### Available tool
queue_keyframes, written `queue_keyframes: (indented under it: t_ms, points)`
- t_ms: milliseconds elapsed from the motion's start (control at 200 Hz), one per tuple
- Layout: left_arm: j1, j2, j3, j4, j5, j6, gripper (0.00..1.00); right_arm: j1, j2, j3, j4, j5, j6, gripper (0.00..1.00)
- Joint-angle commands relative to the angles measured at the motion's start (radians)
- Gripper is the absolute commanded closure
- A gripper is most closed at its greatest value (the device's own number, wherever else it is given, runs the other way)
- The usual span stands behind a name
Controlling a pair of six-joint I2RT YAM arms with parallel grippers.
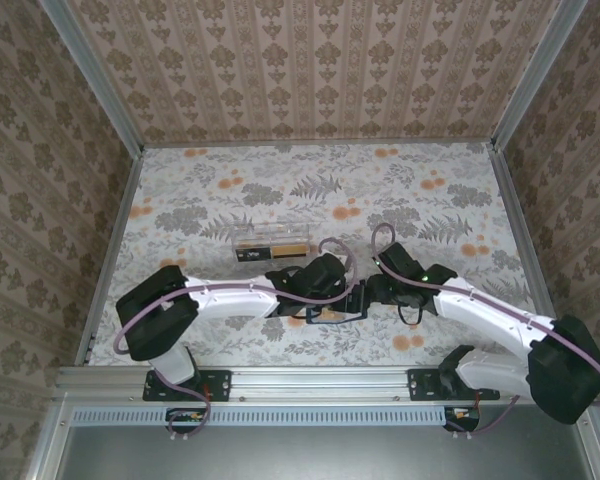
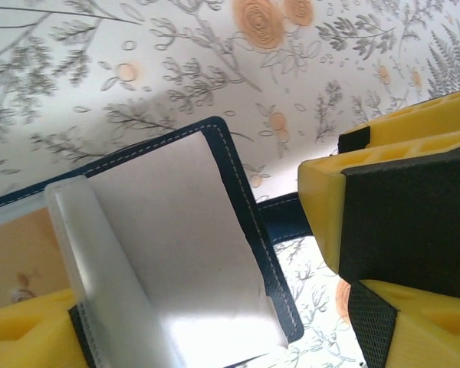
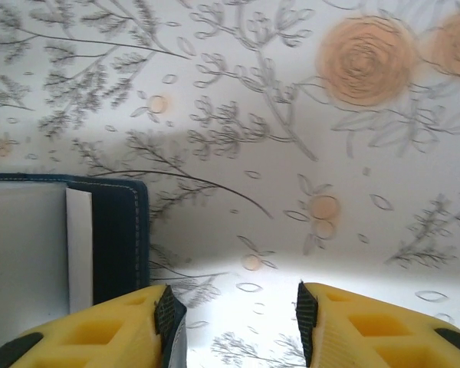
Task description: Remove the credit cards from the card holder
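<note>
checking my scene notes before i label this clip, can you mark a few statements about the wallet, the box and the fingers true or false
1. The wallet lies open on the table. True.
2. The right fingers are clamped on the wallet. False: they stand apart over bare table, with the wallet off to one side.
3. The clear box lies farther from the arm bases than the wallet. True.
4. The table is plain white. False: it has a flower and leaf print.
5. The left fingers are pressed together. False: they stand wide apart over the wallet.
</note>
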Motion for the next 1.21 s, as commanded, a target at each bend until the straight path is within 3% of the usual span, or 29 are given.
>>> queue_keyframes:
  t_ms: [0, 75, 550, 790, 945, 1070, 1140, 1200]
  points:
    - [-0.029, 0.052, 0.035, 0.047, 0.051, 0.018, 0.16, -0.008, -0.056, -0.006, 0.043, -0.049, 0.025, 0.50]
    - [-0.030, 0.059, 0.031, 0.064, 0.055, 0.011, 0.19, -0.020, -0.058, -0.016, 0.059, -0.074, 0.031, 0.50]
    - [0.002, -0.141, -0.122, 0.087, -0.023, -0.008, 0.16, -0.033, -0.021, -0.005, 0.049, -0.039, 0.027, 0.44]
    - [0.068, -0.327, -0.247, 0.010, -0.095, -0.018, 0.17, -0.031, -0.018, 0.039, 0.035, -0.071, 0.010, 0.43]
    - [0.110, -0.419, -0.330, -0.050, -0.134, -0.036, 0.35, -0.012, -0.008, 0.083, 0.029, -0.095, 0.003, 0.37]
    - [0.122, -0.435, -0.372, -0.037, -0.135, -0.051, 0.41, 0.028, 0.032, 0.134, 0.009, -0.077, -0.003, 0.33]
    - [0.122, -0.424, -0.385, -0.015, -0.132, -0.058, 0.59, 0.060, 0.065, 0.167, -0.005, -0.058, -0.009, 0.30]
    - [0.122, -0.407, -0.390, 0.008, -0.124, -0.062, 0.63, 0.092, 0.099, 0.200, -0.023, -0.026, -0.017, 0.29]
